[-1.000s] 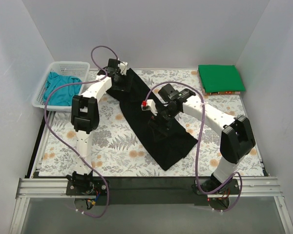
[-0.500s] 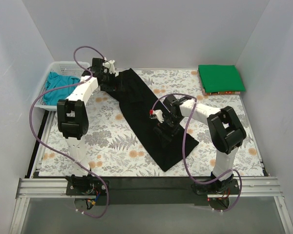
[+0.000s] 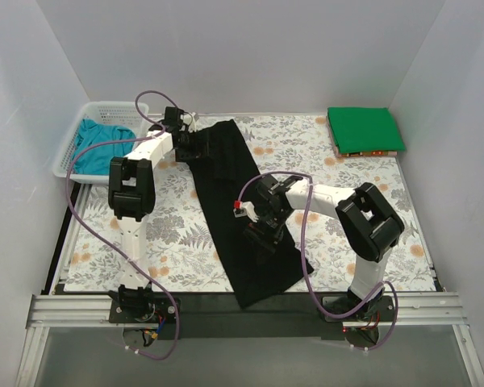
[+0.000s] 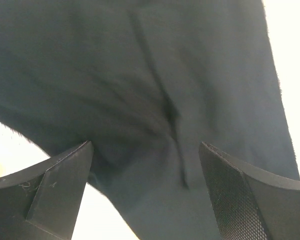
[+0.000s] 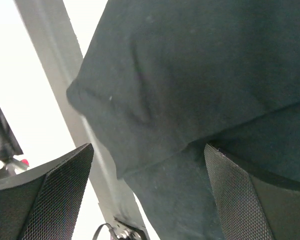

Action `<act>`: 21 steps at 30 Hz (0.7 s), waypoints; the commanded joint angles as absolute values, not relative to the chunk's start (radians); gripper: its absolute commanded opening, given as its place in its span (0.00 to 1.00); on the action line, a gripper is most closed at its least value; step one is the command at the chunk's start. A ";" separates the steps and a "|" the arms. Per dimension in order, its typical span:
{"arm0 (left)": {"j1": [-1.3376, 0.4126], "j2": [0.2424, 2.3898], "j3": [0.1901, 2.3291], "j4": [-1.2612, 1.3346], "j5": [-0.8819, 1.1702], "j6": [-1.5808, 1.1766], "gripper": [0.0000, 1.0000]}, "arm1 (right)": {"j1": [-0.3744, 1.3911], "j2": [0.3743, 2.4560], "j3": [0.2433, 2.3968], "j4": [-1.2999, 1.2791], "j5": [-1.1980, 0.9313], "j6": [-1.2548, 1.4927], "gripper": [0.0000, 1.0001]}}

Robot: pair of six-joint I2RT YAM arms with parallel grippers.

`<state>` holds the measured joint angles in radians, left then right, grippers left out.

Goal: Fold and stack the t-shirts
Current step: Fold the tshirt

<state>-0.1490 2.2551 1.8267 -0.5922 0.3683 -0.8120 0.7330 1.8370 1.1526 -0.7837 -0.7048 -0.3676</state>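
The black t-shirt lies folded into a long strip, running from the back centre of the table to the near edge. My left gripper is at its far end, jaws wide apart over the black cloth. My right gripper is low over the strip's middle, jaws wide apart with a folded edge of the black cloth between them. The green t-shirt lies folded at the back right. The teal t-shirt lies crumpled in the basket.
The white mesh basket stands at the back left corner. The flowered table cover shows on both sides of the strip. The strip's near end reaches the dark front edge. White walls close in three sides.
The black strip turned: its near end slid left and toward the front edge, so it now lies more upright. The right gripper moved nearer and lower.
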 commanded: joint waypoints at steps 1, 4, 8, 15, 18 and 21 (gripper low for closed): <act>-0.140 2.304 1.877 -0.591 0.307 -0.804 0.86 | 0.753 1.829 1.138 -0.807 -0.788 -0.361 0.98; -0.138 2.373 1.953 -0.609 0.327 -0.770 0.86 | 0.750 1.793 1.170 -0.815 -0.822 -0.362 0.98; -0.140 2.459 2.080 -0.617 0.374 -0.744 0.86 | 0.736 1.747 1.222 -0.810 -0.824 -0.356 0.98; -0.140 2.576 2.354 -0.566 0.403 -0.753 0.91 | 0.638 1.756 1.339 -0.795 -0.805 -0.344 0.98; -0.138 2.484 2.344 -0.506 0.399 -0.753 0.94 | 0.563 1.782 1.403 -0.761 -0.815 -0.302 0.98; -0.130 2.343 2.277 -0.474 0.411 -0.762 0.97 | 0.485 1.807 1.500 -0.665 -0.812 -0.215 0.98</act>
<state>-0.1406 2.5546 2.2913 -0.5343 0.4007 -0.7635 0.5579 1.7889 1.4048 -0.7666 -0.7898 -0.2977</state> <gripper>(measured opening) 0.961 0.983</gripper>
